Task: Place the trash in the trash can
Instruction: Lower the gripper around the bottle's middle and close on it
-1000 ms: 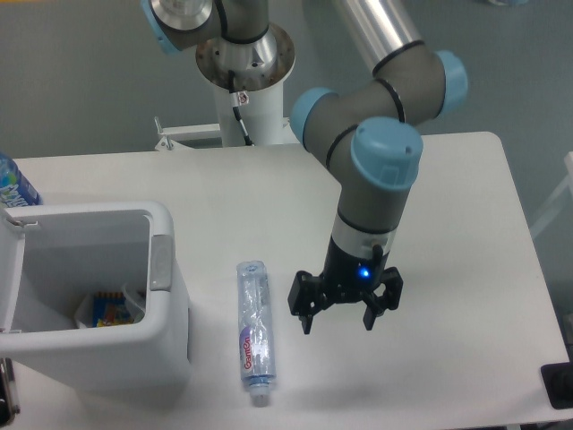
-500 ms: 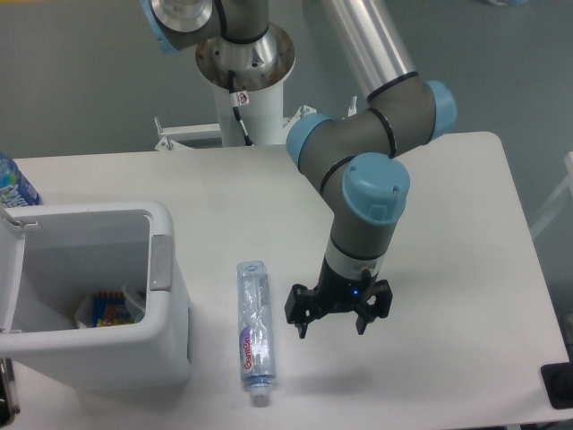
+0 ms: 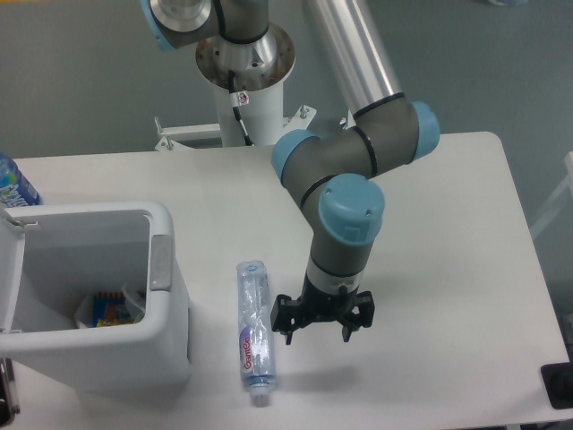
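The gripper (image 3: 317, 333) hangs fingers-down over the smooth white table (image 3: 448, 269), its two dark fingers (image 3: 288, 333) spread wide apart with nothing between them; it grips nothing, and the fingertips do not touch the tabletop. Just to its left lies the bottle (image 3: 252, 332), a long clear plastic cylinder, crumpled and glinting, flat on its side with the cap end toward the near table edge and a purple label with red lettering along its lower half. It is close to the left finger but apart from it. Further left, beyond the bottle, stands the bin (image 3: 170, 305), a large white plastic rectangular box with a rounded rim and a grey tab on the side facing the gripper. Inside it, on the floor, lies a small whitish translucent bag (image 3: 107, 309) with coloured print showing. Far to the left, behind the bin, the top of a blue-labelled bottle (image 3: 12, 184) peeks in at the frame edge.
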